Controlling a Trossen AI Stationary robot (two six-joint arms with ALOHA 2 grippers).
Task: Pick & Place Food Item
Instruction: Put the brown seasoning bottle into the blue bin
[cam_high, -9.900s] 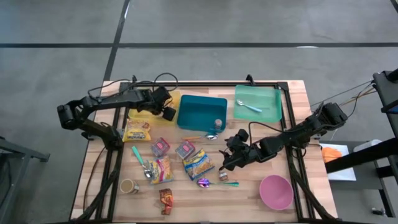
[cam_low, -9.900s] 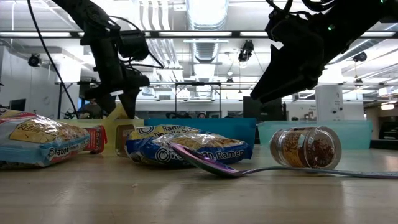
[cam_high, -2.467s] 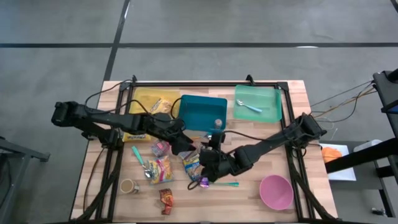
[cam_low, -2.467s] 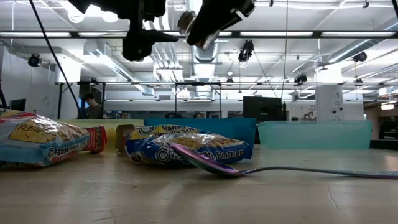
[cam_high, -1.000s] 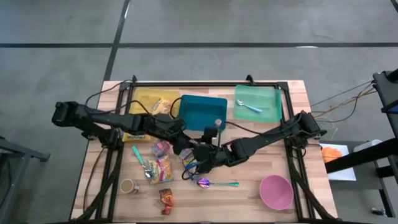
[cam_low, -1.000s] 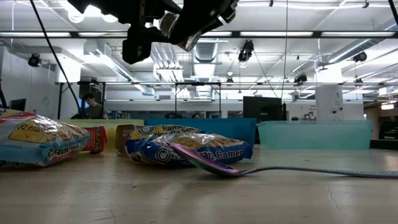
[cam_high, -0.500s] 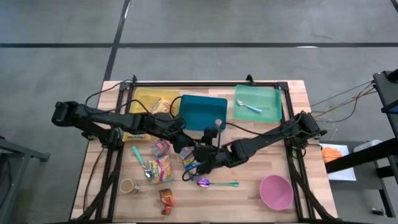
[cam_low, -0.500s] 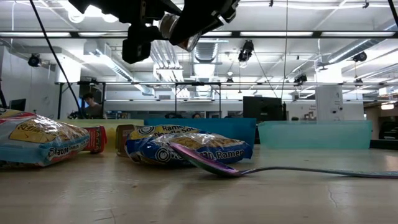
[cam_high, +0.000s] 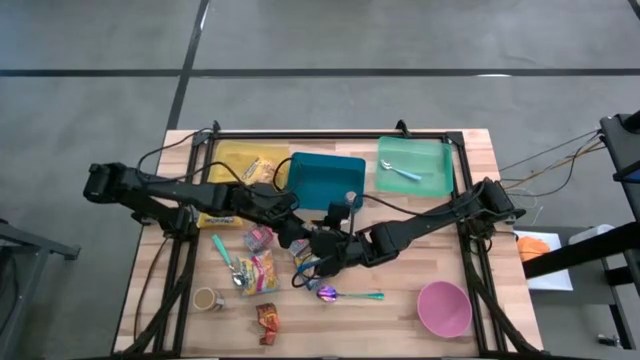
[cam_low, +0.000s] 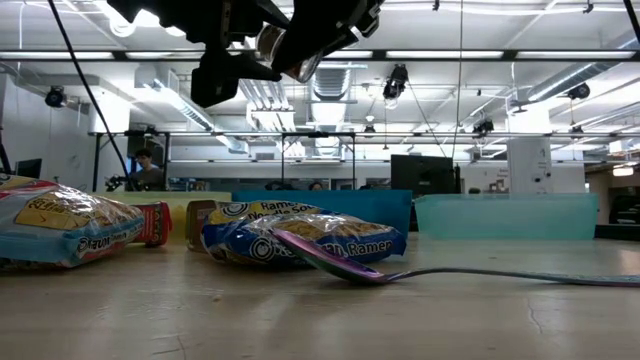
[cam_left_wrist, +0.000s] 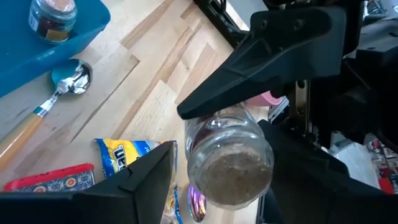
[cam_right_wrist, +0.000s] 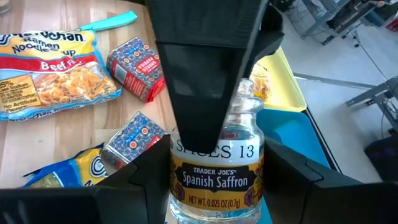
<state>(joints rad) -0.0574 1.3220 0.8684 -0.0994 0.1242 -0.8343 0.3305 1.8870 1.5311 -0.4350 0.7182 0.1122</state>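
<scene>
1. Overhead, a wooden table (cam_high: 480, 150) holds three trays along its far edge: yellow, teal and green.
2. Yellow tray (cam_high: 232, 158): a food packet (cam_high: 258, 168) lies inside.
3. Teal bin (cam_high: 318, 178): a small glass jar (cam_high: 350, 198) stands in its corner; the left wrist view shows the jar with brownish contents.
4. Green tray (cam_high: 425, 172): a teal-handled spoon (cam_high: 400, 171) rests in it.
5. Pink bowl (cam_high: 444, 308): it sits near the front right corner; nothing can be made out inside.
6. Mid-table, above the scattered noodle packets, both arms meet. The right gripper (cam_right_wrist: 214, 199) pinches a glass spice jar (cam_right_wrist: 216, 168) labelled Spanish Saffron, its fingers against the jar's sides, holding it in the air.
7. The left gripper (cam_left_wrist: 214, 177) faces the same jar end-on, its fingers spread on either side of the jar with gaps visible.
8. Below them a ramen packet (cam_low: 300, 238) and a purple spoon (cam_low: 340, 265) lie on the table, with a small cup (cam_high: 207, 298) near the front left.
</scene>
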